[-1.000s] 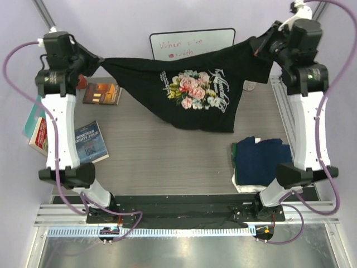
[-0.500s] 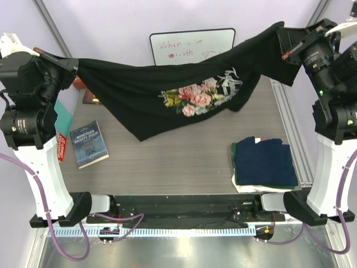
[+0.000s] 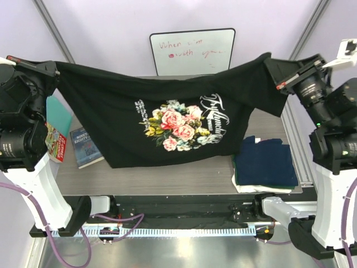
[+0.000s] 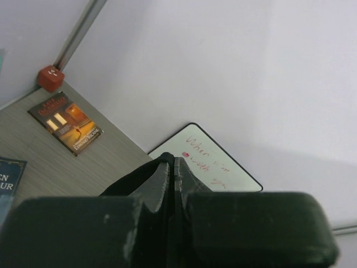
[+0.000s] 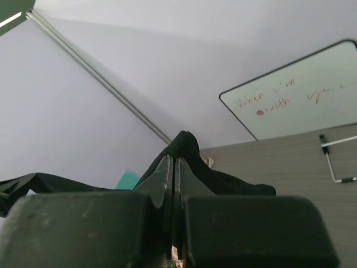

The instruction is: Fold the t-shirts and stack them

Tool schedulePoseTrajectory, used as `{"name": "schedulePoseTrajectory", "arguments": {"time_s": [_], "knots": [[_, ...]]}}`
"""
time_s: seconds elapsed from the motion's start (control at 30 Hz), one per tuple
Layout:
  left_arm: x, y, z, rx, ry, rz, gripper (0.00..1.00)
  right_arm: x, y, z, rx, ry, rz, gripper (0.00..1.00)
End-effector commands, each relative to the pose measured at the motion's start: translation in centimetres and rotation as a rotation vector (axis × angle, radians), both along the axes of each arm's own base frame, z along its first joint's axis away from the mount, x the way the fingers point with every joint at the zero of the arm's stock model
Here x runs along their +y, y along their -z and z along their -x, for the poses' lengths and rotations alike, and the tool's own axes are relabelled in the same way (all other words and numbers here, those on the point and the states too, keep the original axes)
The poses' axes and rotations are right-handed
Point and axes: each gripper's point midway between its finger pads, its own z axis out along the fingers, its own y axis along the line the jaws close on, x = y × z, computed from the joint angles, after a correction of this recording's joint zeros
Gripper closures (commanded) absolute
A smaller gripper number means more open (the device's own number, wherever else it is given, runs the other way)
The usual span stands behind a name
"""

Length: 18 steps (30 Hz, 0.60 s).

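- Left tool was pressed together on one upper corner of the black t-shirt, held high at the left side. In its wrist view, both fingers met on a dark fold of cloth.
- Right tool pinched the opposite upper corner, held high at the right. In its wrist view, the fingers were closed around black cloth.
- The black t-shirt hung spread between the two tools, sagging a little in the middle, with its floral print and white script facing the top camera.
- Its lower hem hung over the bench; I could not tell whether it touched.
- At the near right of the bench lay a folded stack: a navy t-shirt on top, a green t-shirt showing at the left edge, and a white t-shirt underneath.
- A blue book lay at the left, partly hidden behind the hanging shirt, and a red-covered book lay just beside it.
- A whiteboard stood against the far wall.
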Motion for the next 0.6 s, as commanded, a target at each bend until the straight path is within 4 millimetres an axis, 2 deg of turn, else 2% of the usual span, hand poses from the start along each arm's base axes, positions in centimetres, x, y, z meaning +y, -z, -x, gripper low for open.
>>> {"name": "schedulePoseTrajectory", "arguments": {"time_s": [0.0,0.1,0.17,0.27,0.33,0.37,0.43,0.47,0.5,0.53,0.57], "knots": [[1.3,0.1,-1.9,0.016,-0.075,-0.014,1.0,0.8,2.4,-2.8,0.058,-0.04,-0.07,0.99],[0.8,1.2,-4.2,0.052,-0.048,-0.002,1.0,0.5,4.9,-5.3,0.111,-0.004,-0.035,0.99],[0.2,2.1,-6.4,0.08,-0.013,0.002,1.0,0.3,5.2,-6.5,0.117,0.018,-0.022,0.99],[0.0,3.7,-9.0,0.129,-0.002,-0.001,1.0,0.4,6.9,-9.3,0.157,0.025,0.003,0.99],[0.1,5.2,-10.7,0.171,-0.001,-0.016,1.0,0.3,9.8,-11.7,0.23,0.046,0.013,0.99],[0.3,7.1,-12.4,0.227,-0.005,-0.023,1.0,0.1,11.1,-12.6,0.26,0.06,0.018,0.99],[0.3,10.3,-14.4,0.317,-0.002,-0.03,1.0,0.3,14.7,-14.8,0.34,0.057,0.022,0.99],[0.3,12.8,-16.0,0.383,0.004,-0.033,1.0,0.7,16.0,-15.5,0.362,0.042,0.021,0.99],[0.2,14.1,-16.8,0.411,0.011,-0.034,1.0,0.9,17.2,-16.6,0.377,0.034,0.016,0.99],[0.3,14.9,-17.7,0.414,0.009,-0.037,1.0,1.3,19.5,-17.3,0.42,0.02,0.014,0.99],[0.5,17.3,-18.4,0.465,-0.003,-0.035,1.0,1.4,20.6,-17.8,0.439,0.013,0.011,0.99]]}}
